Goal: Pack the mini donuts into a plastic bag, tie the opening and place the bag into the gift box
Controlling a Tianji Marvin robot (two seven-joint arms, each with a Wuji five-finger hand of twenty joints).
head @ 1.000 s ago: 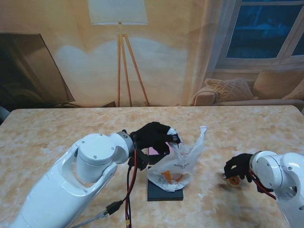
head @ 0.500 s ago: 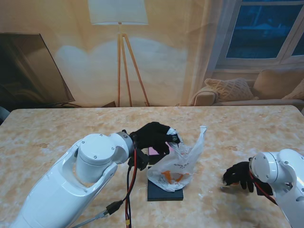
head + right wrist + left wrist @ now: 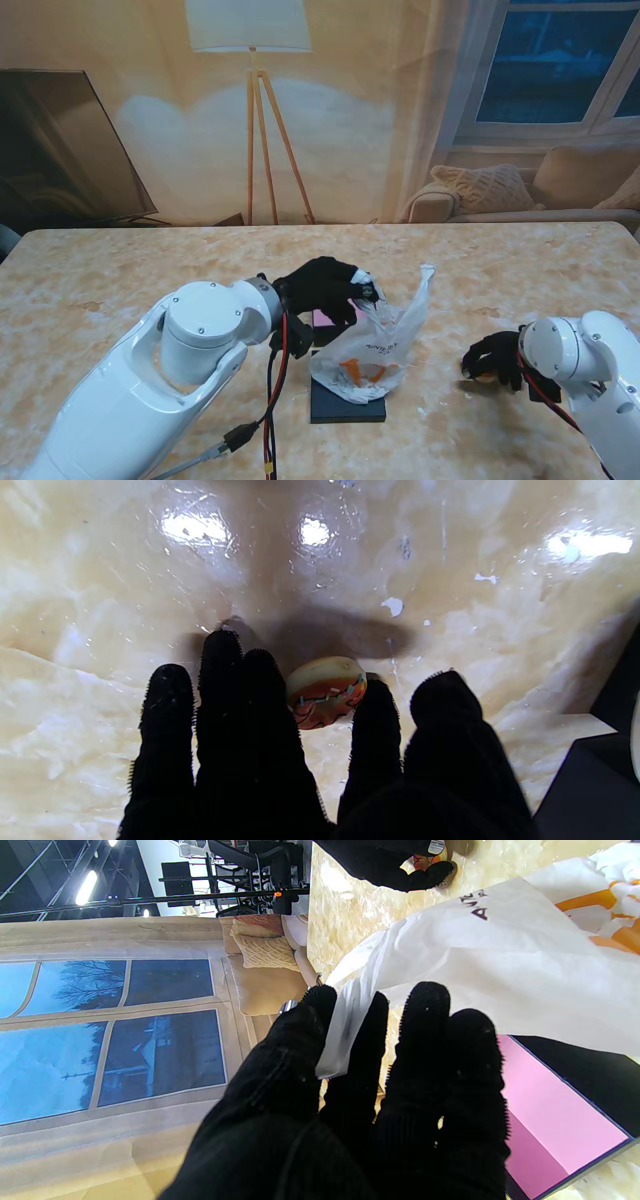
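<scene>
My left hand (image 3: 322, 285) is shut on the rim of the white plastic bag (image 3: 375, 345), holding its mouth up. The left wrist view shows the bag's edge (image 3: 345, 1040) pinched between the black-gloved fingers (image 3: 425, 1040). Orange shapes show through the bag. The bag rests on the dark gift box (image 3: 345, 408), whose pink inside (image 3: 550, 1100) is exposed. To the right of the bag, my right hand (image 3: 490, 358) is part open around a mini donut (image 3: 326, 691) with brown icing and sprinkles. The donut sits between the fingertips, on the table.
Red and black cables (image 3: 270, 400) hang from the left arm beside the box. A corner of the dark box (image 3: 590, 790) shows in the right wrist view. The marble table (image 3: 120, 280) stretches wide on both sides. Small white crumbs (image 3: 394, 605) lie near the right hand.
My right hand has opened a little around the donut and moved down, toward the table. The left hand and the bag have stayed still.
</scene>
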